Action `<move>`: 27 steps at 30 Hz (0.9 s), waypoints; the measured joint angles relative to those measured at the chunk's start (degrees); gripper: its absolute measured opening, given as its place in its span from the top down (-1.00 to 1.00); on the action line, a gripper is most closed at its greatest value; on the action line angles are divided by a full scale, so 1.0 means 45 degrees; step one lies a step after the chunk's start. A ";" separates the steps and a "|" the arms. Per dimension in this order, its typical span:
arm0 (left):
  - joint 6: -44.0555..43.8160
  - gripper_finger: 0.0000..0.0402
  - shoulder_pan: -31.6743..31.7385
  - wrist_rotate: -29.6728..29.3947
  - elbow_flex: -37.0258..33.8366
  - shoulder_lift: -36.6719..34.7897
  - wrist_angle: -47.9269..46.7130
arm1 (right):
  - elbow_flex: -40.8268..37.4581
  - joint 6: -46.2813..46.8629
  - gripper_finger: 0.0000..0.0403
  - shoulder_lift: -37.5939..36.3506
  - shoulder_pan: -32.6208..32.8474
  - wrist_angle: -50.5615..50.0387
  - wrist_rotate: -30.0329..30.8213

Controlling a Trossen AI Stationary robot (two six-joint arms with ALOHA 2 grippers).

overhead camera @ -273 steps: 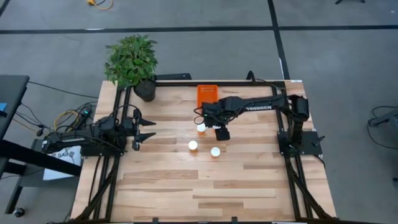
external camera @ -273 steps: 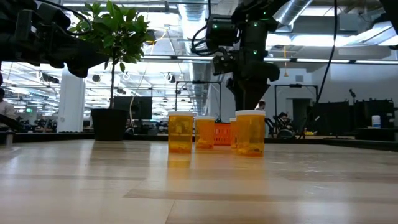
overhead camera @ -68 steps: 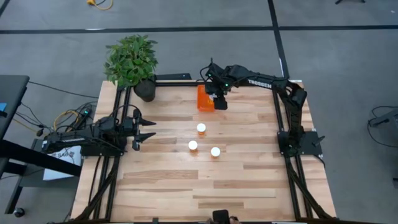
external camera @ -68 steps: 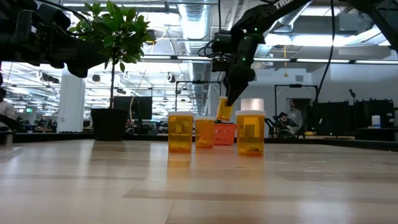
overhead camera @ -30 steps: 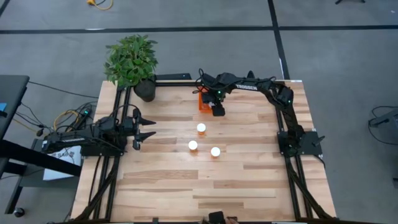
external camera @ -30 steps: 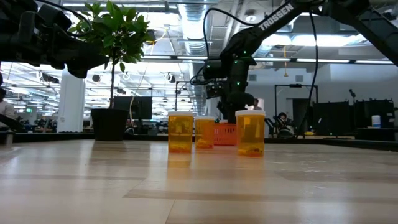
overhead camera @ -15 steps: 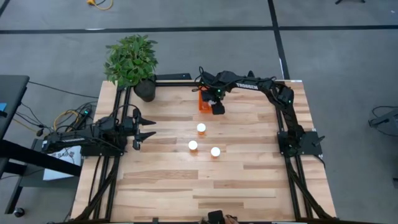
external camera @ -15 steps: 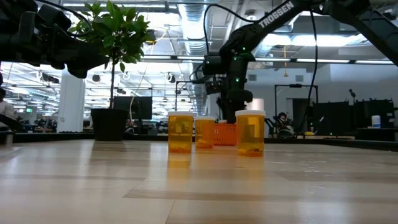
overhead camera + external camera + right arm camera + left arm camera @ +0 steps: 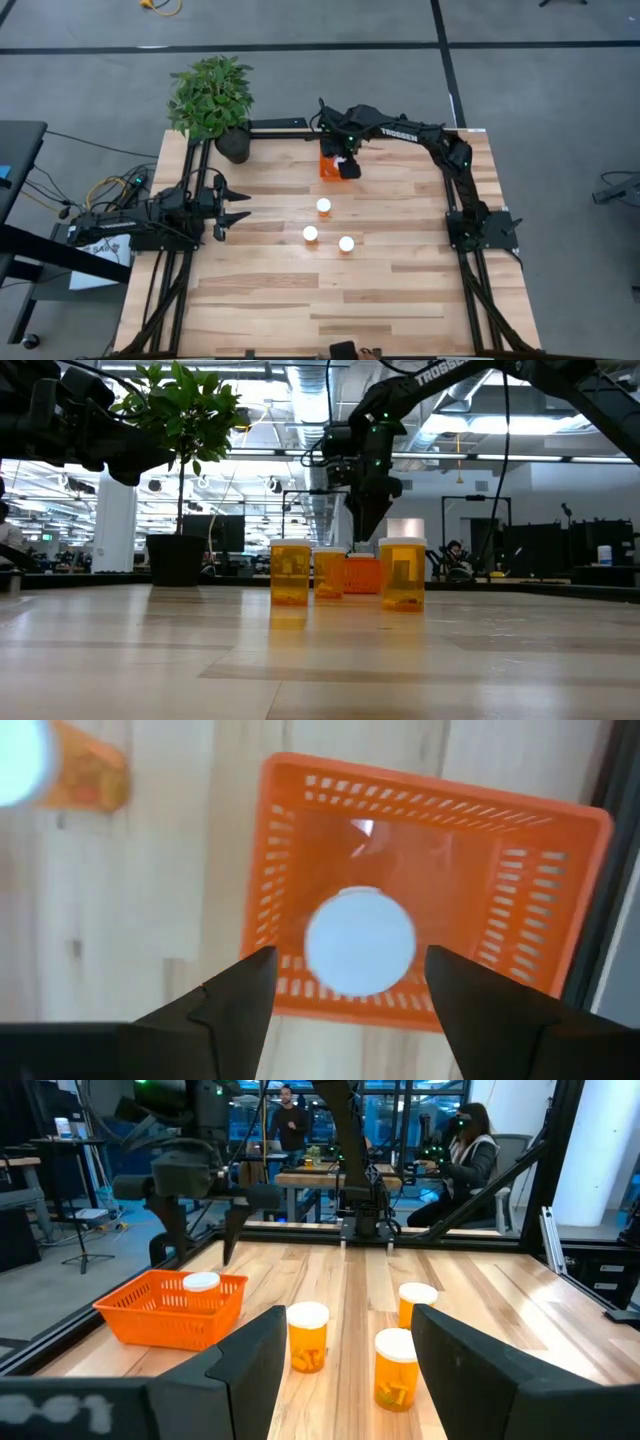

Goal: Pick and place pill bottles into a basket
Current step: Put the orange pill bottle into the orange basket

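Note:
The orange basket (image 9: 420,890) stands at the table's far middle, and in the high view (image 9: 326,167) my right arm hides most of it. One pill bottle stands upright in it, white cap (image 9: 360,942) up. My right gripper (image 9: 350,1010) hangs open above the basket, fingers pointing down on either side of that cap and clear of it; it also shows in the left wrist view (image 9: 200,1230). Three more bottles (image 9: 323,206) (image 9: 311,233) (image 9: 346,243) stand on the table's middle. My left gripper (image 9: 243,206) waits open at the table's left.
A potted plant (image 9: 212,98) in a dark pot (image 9: 233,146) stands at the far left corner. A black frame rail (image 9: 400,132) runs along the far edge behind the basket. People (image 9: 470,1150) are in the room beyond the table.
My right gripper has gone up from low over the basket and a little toward the table's far edge. The bottle stays standing in the basket. The three bottles on the table have kept still.

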 joint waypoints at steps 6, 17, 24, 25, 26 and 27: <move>0.0000 -0.04 0.0000 0.0000 -0.0004 -0.0001 0.0000 | 0.0338 0.0404 -0.24 -0.0010 0.0723 -0.1147 -0.0103; 0.0002 -0.04 0.0000 0.0000 -0.0002 0.0002 0.0000 | -0.0048 0.1238 -0.24 -0.1064 0.2442 -0.1977 -0.0672; 0.0000 -0.04 -0.0001 0.0000 -0.0002 0.0002 -0.0003 | -0.1871 0.2370 -0.24 -0.2805 0.2997 -0.1944 -0.1862; 0.0000 -0.04 -0.0004 0.0000 -0.0004 0.0003 -0.0005 | -0.2416 0.2506 -0.24 -0.3101 0.3055 -0.1633 -0.1856; 0.0000 -0.04 -0.0005 0.0000 -0.0004 -0.0001 -0.0005 | -0.2979 0.2694 -0.24 -0.3399 0.3122 -0.1315 -0.1841; 0.0000 -0.04 0.0000 0.0000 -0.0003 -0.0001 -0.0004 | -0.3567 0.2858 -0.24 -0.3700 0.3199 -0.0890 -0.1806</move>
